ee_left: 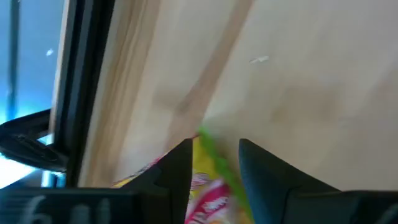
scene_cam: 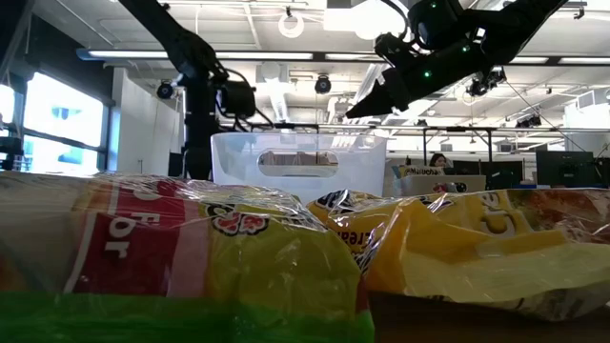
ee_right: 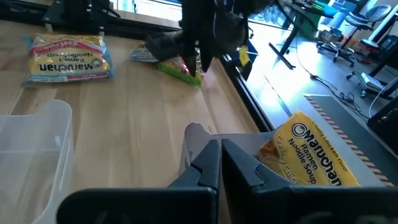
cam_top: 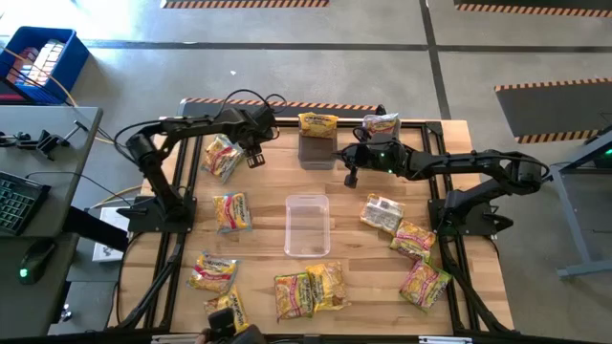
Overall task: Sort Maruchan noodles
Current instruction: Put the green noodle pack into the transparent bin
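Left gripper (cam_top: 255,156) parted over noodle packet (cam_top: 223,156), right gripper (cam_top: 350,175) closed, empty

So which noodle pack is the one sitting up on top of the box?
Find the far edge of the wooden table, in the middle. A dark-looking bin stands there, and one yellow noodle packet lies across its far rim. Most other packets lie flat on the wood; one more, to the right, also rests on a bin.

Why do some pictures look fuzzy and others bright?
Left wrist view: smeared all over, so the yellow noodle packet between the left hand's fingers looks blurry. Low view: the nearest packets fill the front and go soft, while ceiling lights glare behind. High view: evenly lit, with sharp packets on the table.
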### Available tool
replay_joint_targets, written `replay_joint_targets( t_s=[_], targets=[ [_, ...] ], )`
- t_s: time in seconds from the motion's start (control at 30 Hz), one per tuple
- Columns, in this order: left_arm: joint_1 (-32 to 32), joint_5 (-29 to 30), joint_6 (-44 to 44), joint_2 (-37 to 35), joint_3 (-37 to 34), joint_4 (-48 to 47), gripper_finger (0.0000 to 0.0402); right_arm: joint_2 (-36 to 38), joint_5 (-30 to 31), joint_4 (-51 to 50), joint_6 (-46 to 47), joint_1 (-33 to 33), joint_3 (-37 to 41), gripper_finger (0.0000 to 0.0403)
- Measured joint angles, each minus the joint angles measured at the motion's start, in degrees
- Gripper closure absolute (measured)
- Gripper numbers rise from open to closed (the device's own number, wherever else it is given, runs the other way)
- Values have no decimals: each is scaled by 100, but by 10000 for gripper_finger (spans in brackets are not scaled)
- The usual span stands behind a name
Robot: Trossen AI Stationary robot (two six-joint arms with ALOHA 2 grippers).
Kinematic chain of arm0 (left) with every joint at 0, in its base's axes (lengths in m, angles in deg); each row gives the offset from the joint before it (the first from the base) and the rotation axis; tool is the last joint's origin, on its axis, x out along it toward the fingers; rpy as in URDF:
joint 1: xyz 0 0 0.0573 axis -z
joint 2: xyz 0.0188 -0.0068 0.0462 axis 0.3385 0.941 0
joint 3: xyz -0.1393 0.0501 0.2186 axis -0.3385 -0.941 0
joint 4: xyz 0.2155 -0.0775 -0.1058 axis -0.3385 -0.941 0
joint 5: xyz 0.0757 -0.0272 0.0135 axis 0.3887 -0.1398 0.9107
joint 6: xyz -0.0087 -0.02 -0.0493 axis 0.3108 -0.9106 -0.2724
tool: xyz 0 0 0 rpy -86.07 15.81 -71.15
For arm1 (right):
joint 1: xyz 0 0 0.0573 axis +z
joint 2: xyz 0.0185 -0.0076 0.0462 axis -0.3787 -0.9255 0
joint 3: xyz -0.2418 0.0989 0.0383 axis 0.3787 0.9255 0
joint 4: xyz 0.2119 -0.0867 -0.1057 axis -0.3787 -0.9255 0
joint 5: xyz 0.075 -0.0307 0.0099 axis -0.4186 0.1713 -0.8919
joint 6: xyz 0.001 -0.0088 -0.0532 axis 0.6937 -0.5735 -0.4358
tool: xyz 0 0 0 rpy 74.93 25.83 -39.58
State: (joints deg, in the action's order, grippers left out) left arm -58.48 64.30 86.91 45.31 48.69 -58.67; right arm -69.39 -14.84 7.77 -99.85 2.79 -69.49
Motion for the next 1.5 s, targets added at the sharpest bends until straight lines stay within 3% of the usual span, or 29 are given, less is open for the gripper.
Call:
replay_joint_targets(
  t_s=[0.23,0.47,0.63,0.77,0.9,1.07,1.37,1.5],
  targets=[
    [-36,528,119,551,195,20,257,0,-78,8,-1,2,0,403],
    [-200,552,198,785,197,-30,261,0,-120,13,-1,0,-2,403],
    [-347,363,205,902,202,-124,290,-2,-120,13,-1,0,-2,403],
    [-385,240,426,895,202,-152,345,-2,-120,13,-1,0,-2,403],
    [-387,181,640,762,199,-191,395,-3,-120,13,-1,0,-2,403],
    [-367,47,605,419,197,-227,400,-4,-118,13,19,0,-4,403],
    [-409,-1259,-188,-632,195,-148,401,-43,-118,-5,297,0,-7,403],
    [-362,-1477,-518,-1012,177,170,401,-140,-118,155,674,0,-7,391]
  ],
)
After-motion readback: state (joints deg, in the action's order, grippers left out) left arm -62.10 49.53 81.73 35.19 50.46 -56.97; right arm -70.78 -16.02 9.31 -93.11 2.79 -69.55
